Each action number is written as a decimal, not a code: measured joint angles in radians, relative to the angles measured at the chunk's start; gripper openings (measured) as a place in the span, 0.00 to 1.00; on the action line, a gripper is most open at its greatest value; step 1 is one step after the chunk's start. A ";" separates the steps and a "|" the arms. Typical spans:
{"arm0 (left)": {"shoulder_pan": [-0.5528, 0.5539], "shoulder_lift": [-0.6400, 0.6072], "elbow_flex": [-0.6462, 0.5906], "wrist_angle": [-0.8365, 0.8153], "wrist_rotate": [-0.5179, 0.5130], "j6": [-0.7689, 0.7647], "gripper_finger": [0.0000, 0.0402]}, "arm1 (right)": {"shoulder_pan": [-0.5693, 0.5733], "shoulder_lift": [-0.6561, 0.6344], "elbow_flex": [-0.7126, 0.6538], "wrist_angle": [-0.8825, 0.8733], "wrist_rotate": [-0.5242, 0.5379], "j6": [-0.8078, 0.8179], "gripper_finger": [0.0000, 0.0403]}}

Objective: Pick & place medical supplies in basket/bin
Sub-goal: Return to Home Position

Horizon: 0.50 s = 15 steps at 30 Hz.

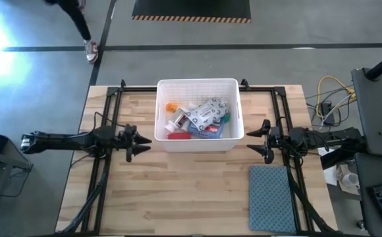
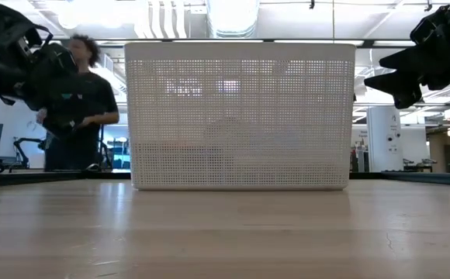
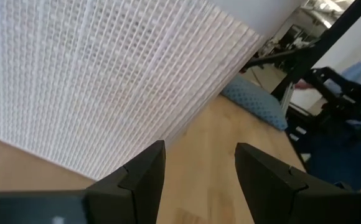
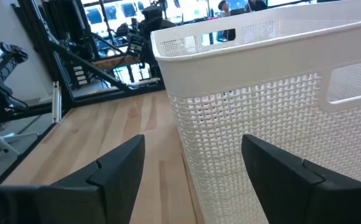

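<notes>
The white perforated bin (image 1: 199,141) stands on the wooden table at its far middle. Inside lie the medical supplies: an orange vial (image 1: 171,106), a white bottle (image 1: 176,118), a red tube (image 1: 178,135), a grey patterned pack (image 1: 206,113) and a green roll (image 1: 226,119). My left gripper (image 1: 143,142) hovers open just left of the bin, nothing between its fingers (image 3: 144,177). My right gripper (image 1: 255,139) hovers open just right of the bin, also with nothing in it. In the low view the bin's wall (image 2: 239,116) hides its contents.
A teal-grey cloth mat (image 1: 272,197) lies at the table's near right. Black frame rails (image 1: 105,112) run along both sides of the table. A person (image 2: 77,101) stands beyond the far left edge. Bare wood lies in front of the bin.
</notes>
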<state>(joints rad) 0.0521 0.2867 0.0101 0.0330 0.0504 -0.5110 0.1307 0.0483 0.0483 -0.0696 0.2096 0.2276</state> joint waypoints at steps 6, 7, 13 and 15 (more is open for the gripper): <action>0.000 0.052 0.000 0.000 0.000 0.000 0.44 | 0.000 0.000 0.000 0.000 0.000 0.000 0.64; 0.000 0.060 0.000 0.000 0.000 0.000 0.44 | 0.000 0.000 0.000 0.000 0.000 0.000 0.64; 0.000 0.099 0.000 0.000 0.000 0.000 0.44 | 0.000 0.000 0.000 0.000 0.000 0.000 0.62; 0.000 0.109 0.000 0.000 0.000 0.000 0.44 | 0.000 0.000 0.000 0.000 0.000 0.000 0.62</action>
<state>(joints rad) 0.0521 0.3961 0.0105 0.0330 0.0502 -0.5110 0.1307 0.0483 0.0483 -0.0700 0.2096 0.2274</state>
